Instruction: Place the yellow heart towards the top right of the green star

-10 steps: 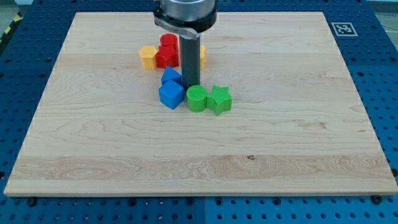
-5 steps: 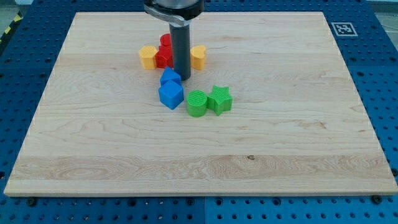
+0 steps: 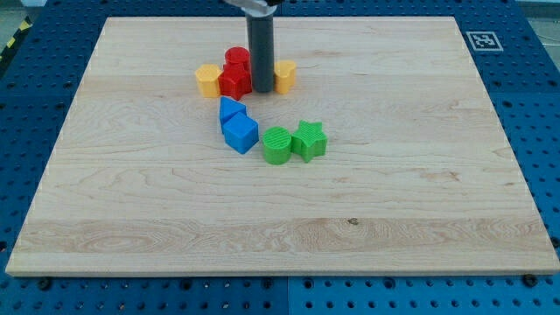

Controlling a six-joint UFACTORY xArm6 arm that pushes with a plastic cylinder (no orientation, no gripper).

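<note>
The dark rod comes down from the top edge of the view, and my tip (image 3: 262, 90) rests on the pale wooden board (image 3: 420, 192) in the upper middle part of it, nearer the top edge than the bottom edge. It is a plain rod end with no jaws, so it neither spreads nor pinches; it holds nothing and only stands among the blocks.

The small yellow plastic heart-shaped block (image 3: 283, 76) sits just to the view's right of my tip, touching or almost touching the rod; I cannot tell which. On the view's left of the rod stands a red star-like block (image 3: 234, 82), with a red cylinder block (image 3: 236, 59) right behind it towards the top edge. Further left, touching the red pair, is a second yellow block (image 3: 207, 80) with a many-sided outline.

Below this cluster, towards the middle of the board, two blue blocks lie together: a smaller blue wedge-like block (image 3: 231, 109) and, touching it on the bottom-right, a blue cube (image 3: 241, 134). To their right a green cylinder block (image 3: 277, 144) presses against the green plastic star block (image 3: 309, 140). The yellow heart lies above and slightly left of the green star, well apart from it. A black and white marker tag (image 3: 482, 39) sits at the board's top right corner.
</note>
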